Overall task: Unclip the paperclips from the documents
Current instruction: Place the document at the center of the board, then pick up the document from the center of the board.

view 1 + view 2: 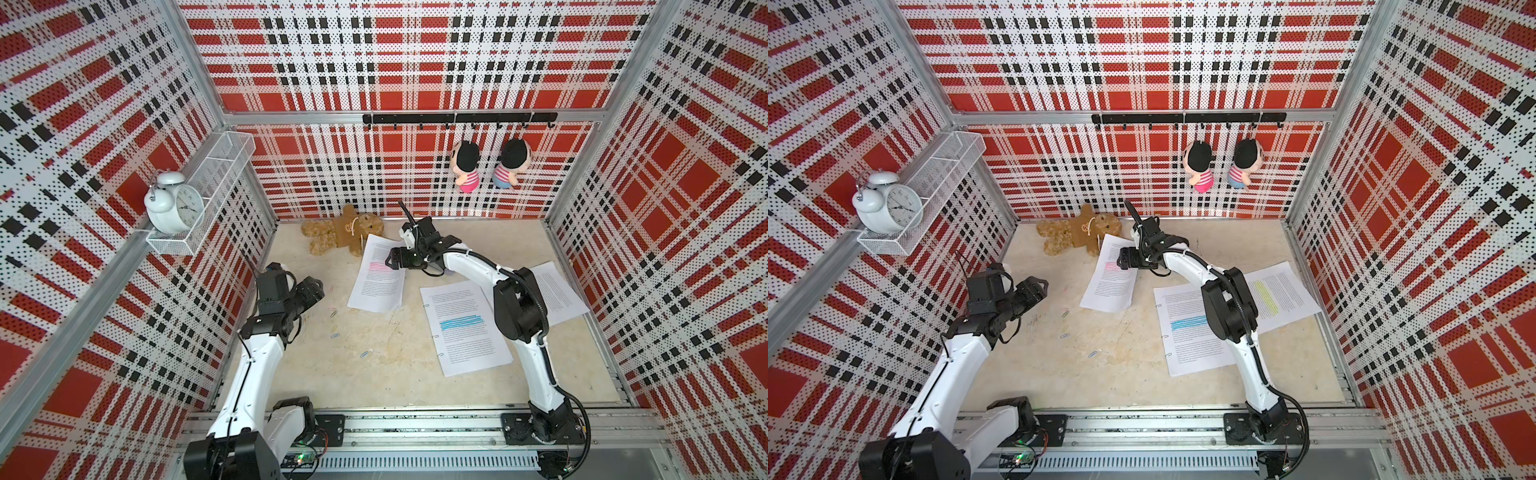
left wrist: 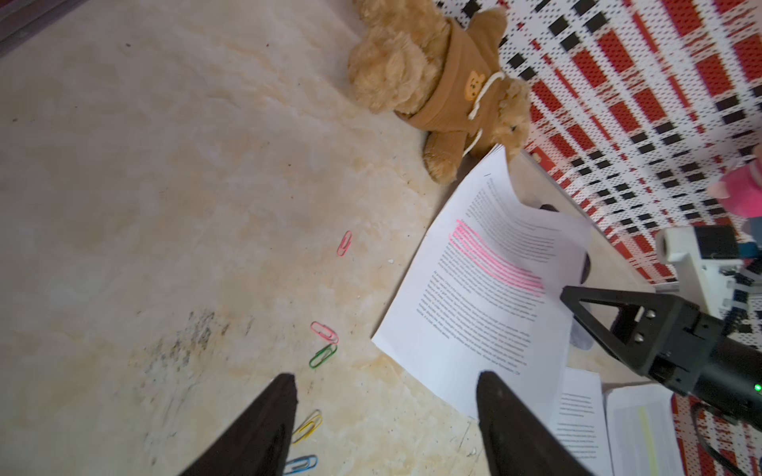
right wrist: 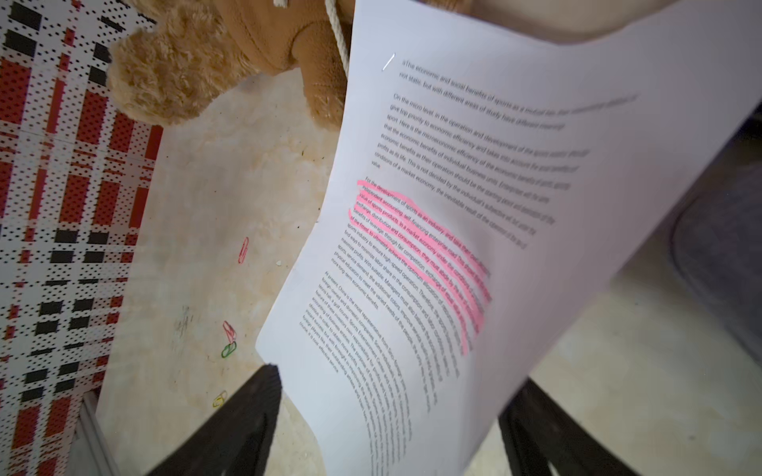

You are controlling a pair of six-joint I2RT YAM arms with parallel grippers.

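Jaws stood released on our right gripper (image 3: 398,377) and left gripper (image 2: 385,377); we judged pinning the pink-band document (image 1: 376,276) before sliding off its twelve-o'clock silver paperclip (image 3: 388,62) best.

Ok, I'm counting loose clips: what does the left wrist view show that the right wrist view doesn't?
Only the left wrist view: a blue paperclip beside the open left gripper, plus the yellow-highlighted document.
Only the right wrist view: the pink-highlighted document with its print close enough to read.
Both: that document, the open right gripper, the teddy bear, and two pink paperclips, a green paperclip and a yellow paperclip loose on the table.
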